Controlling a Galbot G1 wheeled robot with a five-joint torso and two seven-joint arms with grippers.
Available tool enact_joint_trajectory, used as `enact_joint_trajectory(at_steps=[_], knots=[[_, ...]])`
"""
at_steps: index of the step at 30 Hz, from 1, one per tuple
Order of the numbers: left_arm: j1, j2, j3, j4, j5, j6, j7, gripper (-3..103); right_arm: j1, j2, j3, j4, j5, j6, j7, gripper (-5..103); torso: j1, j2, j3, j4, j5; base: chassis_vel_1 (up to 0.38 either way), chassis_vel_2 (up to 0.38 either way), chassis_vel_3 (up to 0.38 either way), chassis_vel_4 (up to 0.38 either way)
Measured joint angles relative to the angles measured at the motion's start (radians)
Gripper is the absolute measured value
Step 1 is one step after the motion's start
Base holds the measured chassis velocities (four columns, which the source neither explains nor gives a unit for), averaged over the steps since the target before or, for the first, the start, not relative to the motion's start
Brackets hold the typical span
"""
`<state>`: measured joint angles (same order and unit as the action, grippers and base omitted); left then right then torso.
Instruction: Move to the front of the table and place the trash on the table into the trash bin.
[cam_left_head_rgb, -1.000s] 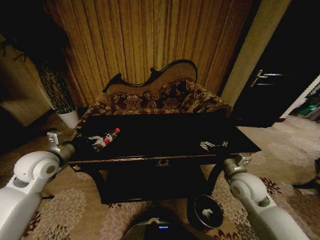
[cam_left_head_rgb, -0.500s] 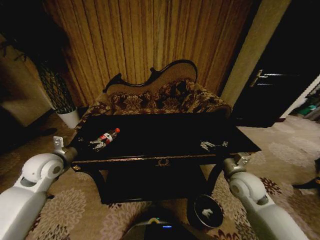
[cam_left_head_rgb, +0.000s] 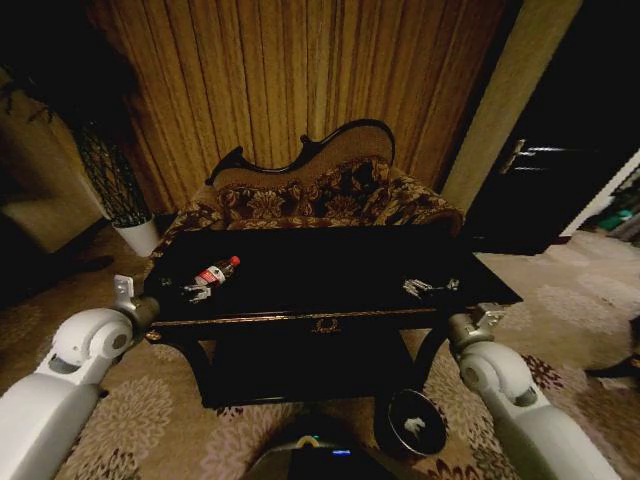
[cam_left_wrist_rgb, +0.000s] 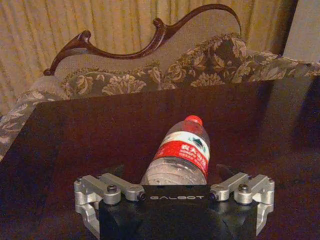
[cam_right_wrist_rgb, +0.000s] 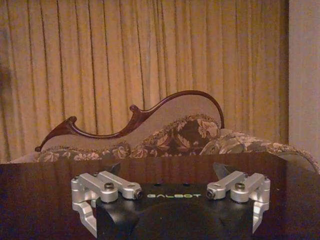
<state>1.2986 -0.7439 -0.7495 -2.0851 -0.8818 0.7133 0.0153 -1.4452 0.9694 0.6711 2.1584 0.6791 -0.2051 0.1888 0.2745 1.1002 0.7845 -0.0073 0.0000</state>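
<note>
The clear bottle (cam_left_head_rgb: 214, 273) with a red cap and red-white label lies on the left part of the black table (cam_left_head_rgb: 320, 265). My left gripper (cam_left_head_rgb: 192, 291) sits at the table's front left edge. In the left wrist view it (cam_left_wrist_rgb: 171, 171) is open, with the bottle's (cam_left_wrist_rgb: 181, 152) lower end between its fingers and the cap pointing away. My right gripper (cam_left_head_rgb: 432, 288) hovers over the table's right front, open (cam_right_wrist_rgb: 169, 170) and holding nothing. The round dark trash bin (cam_left_head_rgb: 415, 422) stands on the carpet below the table's right front, with a white scrap (cam_left_head_rgb: 413, 425) inside.
A floral sofa (cam_left_head_rgb: 320, 200) with a curved dark frame stands right behind the table, before a gold curtain. A white plant pot (cam_left_head_rgb: 138, 237) is at the back left and a dark door (cam_left_head_rgb: 540, 180) at the right. Patterned carpet surrounds the table.
My left arm's wrist has sunk lower and shifted slightly right, toward the table's front edge. The bottle lies where it did. The right arm has barely moved.
</note>
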Motion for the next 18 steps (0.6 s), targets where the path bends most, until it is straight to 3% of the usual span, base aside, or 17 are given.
enact_joint_trajectory(at_steps=[10, 12, 16, 18], knots=[[0.004, -0.003, 0.002, 0.003, 0.001, -0.001, -0.003, 102, 0.015, -0.009, 0.000, -0.003, 0.003, 0.005, 0.001, 100, 0.000, 0.000, 0.000, 0.0000, 0.0000, 0.000, 0.000, 0.000, 0.000], [0.014, -0.006, 0.002, 0.002, 0.001, -0.001, -0.004, 88, 0.017, -0.012, 0.001, -0.004, 0.010, 0.007, 0.002, 100, 0.000, 0.000, 0.000, 0.0000, 0.0000, 0.000, 0.000, 0.000, 0.000], [0.019, -0.010, -0.003, 0.002, 0.001, -0.001, -0.004, 77, 0.019, -0.013, 0.003, -0.003, 0.027, 0.011, 0.006, 100, 0.000, 0.000, 0.000, 0.0000, 0.0001, 0.000, 0.000, 0.000, 0.000], [0.019, -0.012, -0.005, 0.003, 0.000, -0.001, -0.003, 66, 0.022, -0.015, 0.004, -0.003, 0.031, 0.011, 0.007, 100, 0.000, 0.000, 0.000, 0.0000, 0.0000, 0.000, 0.000, 0.000, 0.000]])
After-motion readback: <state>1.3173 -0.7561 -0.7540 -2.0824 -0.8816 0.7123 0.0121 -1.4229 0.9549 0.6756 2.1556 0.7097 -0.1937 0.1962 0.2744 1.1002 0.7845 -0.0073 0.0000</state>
